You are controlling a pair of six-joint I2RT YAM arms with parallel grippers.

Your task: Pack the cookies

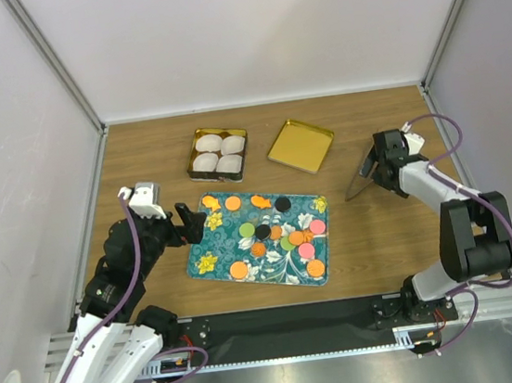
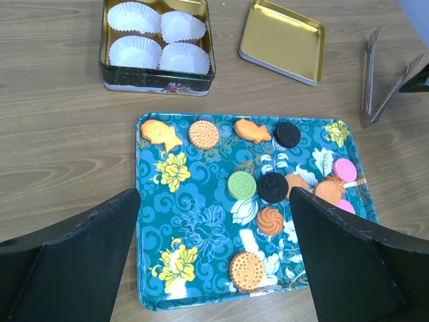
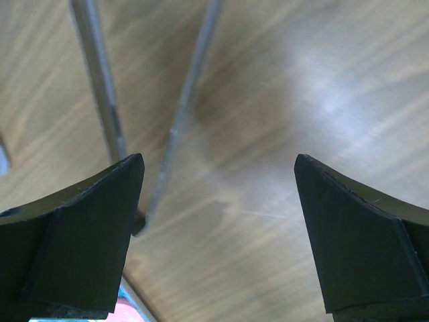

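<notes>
The cookies point(image 1: 239, 270) lie on a blue flowered tray point(image 1: 214, 245) in the middle of the table: round discs in orange, green, black and pink, and a few orange fish-shaped ones. In the left wrist view a green cookie point(image 2: 242, 184), a black one point(image 2: 273, 187) and an orange one point(image 2: 247, 270) lie on the tray point(image 2: 201, 215). My left gripper point(image 1: 192, 222) is open and empty above the tray's left edge point(image 2: 214, 228). My right gripper point(image 1: 375, 172) is open and empty, low over bare table point(image 3: 219, 201) beside metal tongs point(image 3: 100, 94).
A square tin point(image 1: 189, 165) holding four white paper cups point(image 2: 161, 41) stands behind the tray. Its gold lid point(image 1: 301, 145) lies to the right of it. The tongs point(image 1: 360, 186) lie right of the tray, also in the left wrist view point(image 2: 369, 74).
</notes>
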